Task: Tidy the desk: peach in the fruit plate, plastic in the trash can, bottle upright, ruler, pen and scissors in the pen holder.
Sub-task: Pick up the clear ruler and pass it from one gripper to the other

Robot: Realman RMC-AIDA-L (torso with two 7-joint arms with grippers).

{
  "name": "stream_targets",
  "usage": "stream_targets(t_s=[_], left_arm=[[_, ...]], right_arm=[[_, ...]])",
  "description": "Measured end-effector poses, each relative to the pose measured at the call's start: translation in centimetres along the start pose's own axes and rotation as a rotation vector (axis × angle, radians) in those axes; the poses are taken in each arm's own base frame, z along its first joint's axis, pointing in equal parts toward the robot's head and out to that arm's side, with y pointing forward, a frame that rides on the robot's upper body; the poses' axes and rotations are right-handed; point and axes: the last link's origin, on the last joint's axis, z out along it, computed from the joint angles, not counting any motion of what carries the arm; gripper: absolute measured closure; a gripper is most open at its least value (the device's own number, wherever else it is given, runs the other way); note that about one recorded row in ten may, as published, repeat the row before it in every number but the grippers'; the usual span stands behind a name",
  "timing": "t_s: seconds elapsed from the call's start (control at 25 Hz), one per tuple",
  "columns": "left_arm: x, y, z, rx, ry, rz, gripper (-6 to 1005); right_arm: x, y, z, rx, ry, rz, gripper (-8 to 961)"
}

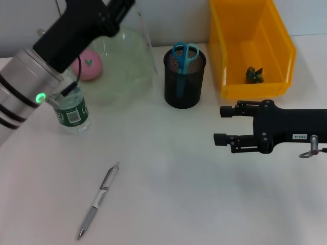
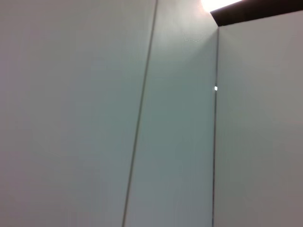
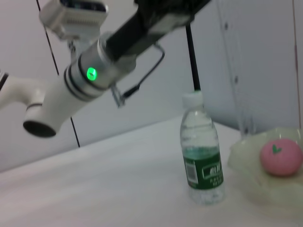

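Note:
My left arm reaches up and back, and its gripper is cut off by the top edge of the head view. A clear ruler hangs tilted from it over the translucent fruit plate; the ruler also shows in the right wrist view. The pink peach lies in the plate. The bottle stands upright beside it. Blue scissors stick out of the black mesh pen holder. A silver pen lies on the desk in front. My right gripper hovers open and empty at the right.
The yellow trash can at the back right holds a dark crumpled piece of plastic. The left wrist view shows only wall panels. White desk surface lies between the pen and my right gripper.

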Motion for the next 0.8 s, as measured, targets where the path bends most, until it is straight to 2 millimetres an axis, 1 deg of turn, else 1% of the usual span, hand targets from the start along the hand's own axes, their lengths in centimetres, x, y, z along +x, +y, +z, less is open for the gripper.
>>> stream_targets(t_s=[0.16,0.32,0.48,0.56,0.72,0.76,0.8], left_arm=[[-0.7,0.9,-0.8,-0.024,-0.025,0.067,565],[-1.2,1.1,-1.5,-0.002,-0.034,0.113,561],[-2.1,1.3,-2.9,0.056,-0.046,0.177,558],[-2.7,1.9,-3.7,0.077,-0.061,0.192,556],[-3.4,2.6,-3.5,0.11,-0.068,0.187,553],[-3.9,3.3,-3.1,0.147,-0.075,0.183,552],[-3.9,3.3,-3.1,0.147,-0.075,0.183,551]], right_arm=[[0.3,0.3,0.6,0.002,-0.05,0.003,181],[0.6,0.4,0.9,0.009,-0.065,0.008,182],[1.4,0.3,1.3,0.035,-0.063,0.013,182],[1.6,0.2,1.5,0.05,-0.076,0.007,182],[2.0,0.6,1.8,0.088,-0.164,-0.024,183],[2.1,0.7,1.9,0.103,-0.196,-0.036,183],[2.3,0.9,2.0,0.118,-0.228,-0.052,183]])
